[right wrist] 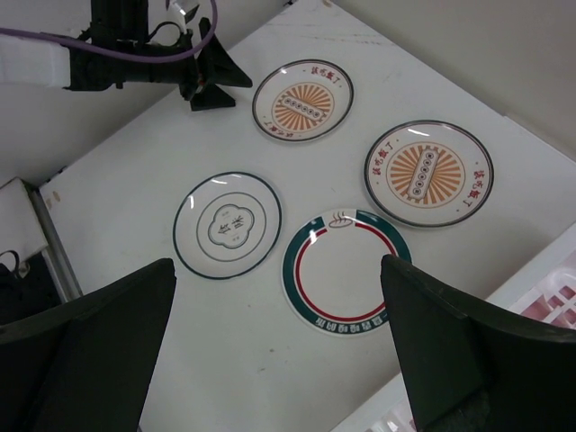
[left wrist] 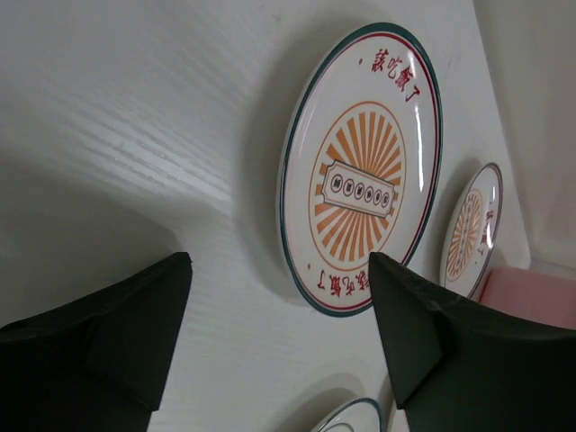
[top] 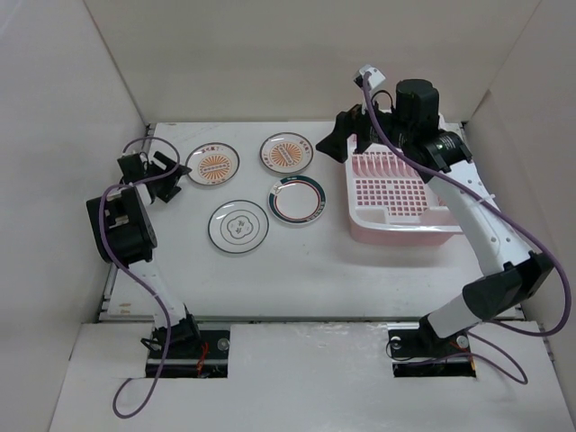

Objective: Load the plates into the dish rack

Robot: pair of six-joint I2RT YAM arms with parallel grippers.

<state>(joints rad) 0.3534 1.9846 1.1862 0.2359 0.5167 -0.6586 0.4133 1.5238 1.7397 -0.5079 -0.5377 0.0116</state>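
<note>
- The left gripper (left wrist: pixel 279 274) is spread wide, its matte black wedge fingers grasping nothing, just beside a glossy round sunburst plate (left wrist: pixel 360 171) at the upper left of the overhead view.
- The right gripper (right wrist: pixel 277 267) gapes too, empty, over the far left corner of the dish rack (top: pixel 396 236).
- That rack is pink plastic, rectangular, with a grid floor and upright dividers, right of centre.
- The second sunburst plate (top: pixel 287 153), flower-outline plate (top: pixel 238 226) and teal-ringed plate (top: pixel 296 199) lie flat and apart on the smooth white table (top: pixel 315 270), mid-frame.
</note>
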